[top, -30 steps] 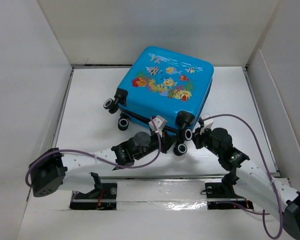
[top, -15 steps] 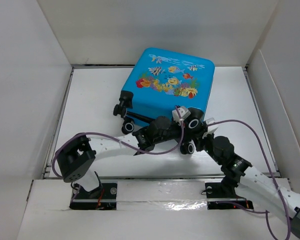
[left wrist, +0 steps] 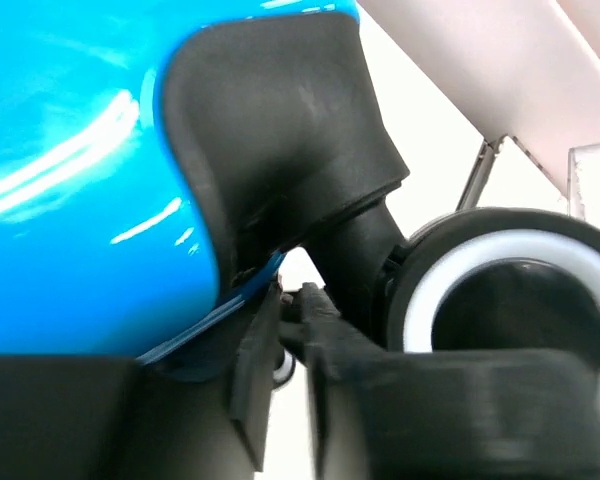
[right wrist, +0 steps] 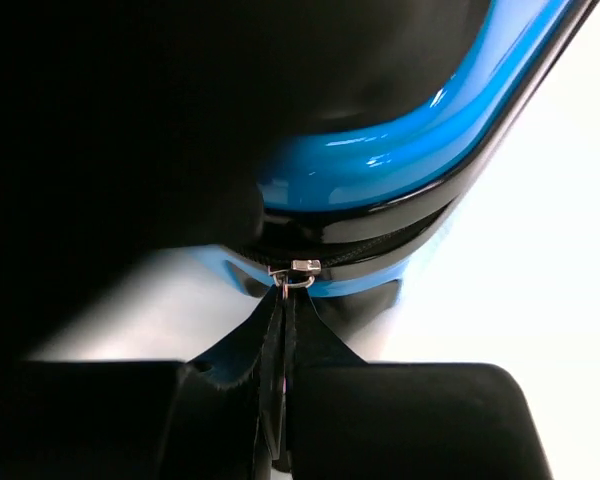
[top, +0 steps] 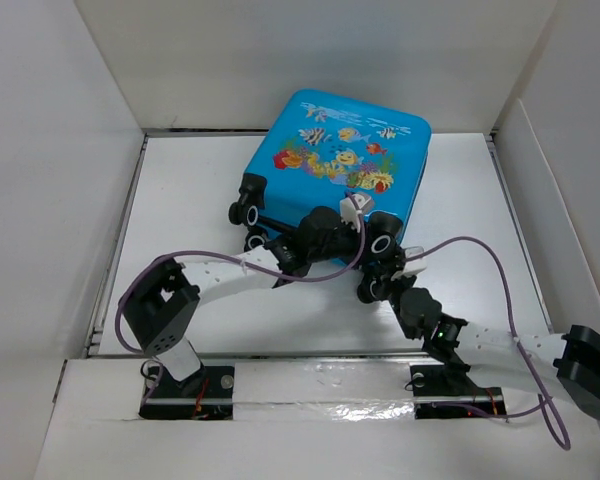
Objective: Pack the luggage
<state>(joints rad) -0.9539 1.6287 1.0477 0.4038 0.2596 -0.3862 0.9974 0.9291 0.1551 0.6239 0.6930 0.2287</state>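
The luggage (top: 335,165) lies closed, print up, at the far middle of the surface (top: 180,200). Our right claw (right wrist: 285,400) is clenched on the zipper pull (right wrist: 282,330) at its near corner, likely to draw it along. Our left claw (left wrist: 288,380) sits by a wheel (left wrist: 510,320), probably bracing the luggage; it is nearly shut, though clenching or releasing, we cannot tell.

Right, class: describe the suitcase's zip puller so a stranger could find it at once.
Start at the bright-blue hard-shell suitcase with the fish print. Follow its black zip seam to the corner by the right hand. The small silver metal zip puller sits there, the one silver glint among black trim and blue shell.
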